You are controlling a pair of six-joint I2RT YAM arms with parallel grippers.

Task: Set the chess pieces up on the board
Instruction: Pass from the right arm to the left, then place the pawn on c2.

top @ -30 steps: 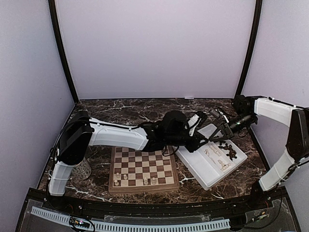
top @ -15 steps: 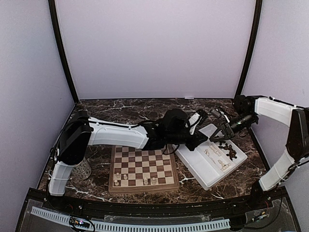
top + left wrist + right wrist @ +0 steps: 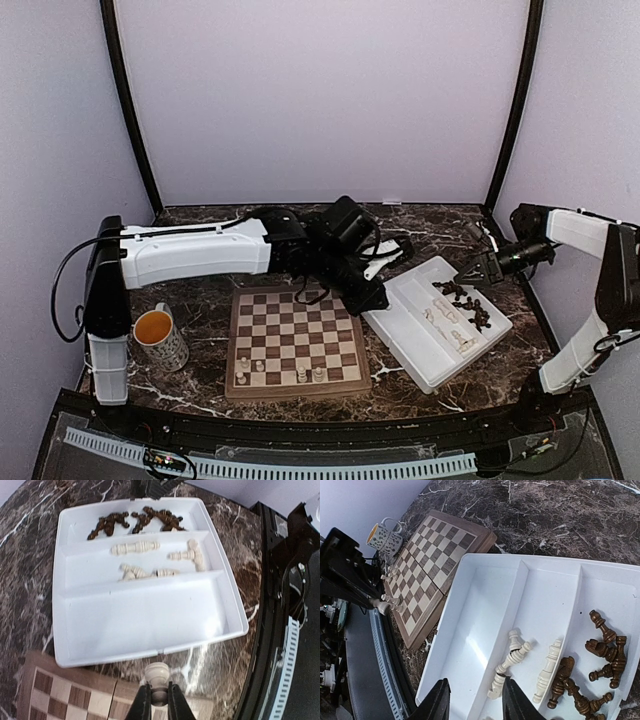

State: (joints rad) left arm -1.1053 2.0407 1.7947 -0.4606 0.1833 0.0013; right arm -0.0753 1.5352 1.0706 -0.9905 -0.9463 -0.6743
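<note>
Your left jaws gripped one cream piece (image 3: 159,676) over the edge of the board (image 3: 296,330) — about five other cream pieces (image 3: 301,373) stood on it. Your right jaws hung partly open, empty, above the one white tray (image 3: 485,610).

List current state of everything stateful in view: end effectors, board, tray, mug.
Left end effector: shut on a held cream piece.
Right end effector: open, empty, above the tray.
Board: lying flat, a few standing cream pieces on its near rows.
Tray: one compartment empty; loose cream pieces lying in the middle one, dark pieces heaped in the third.
Mug: upright, orange inside.
</note>
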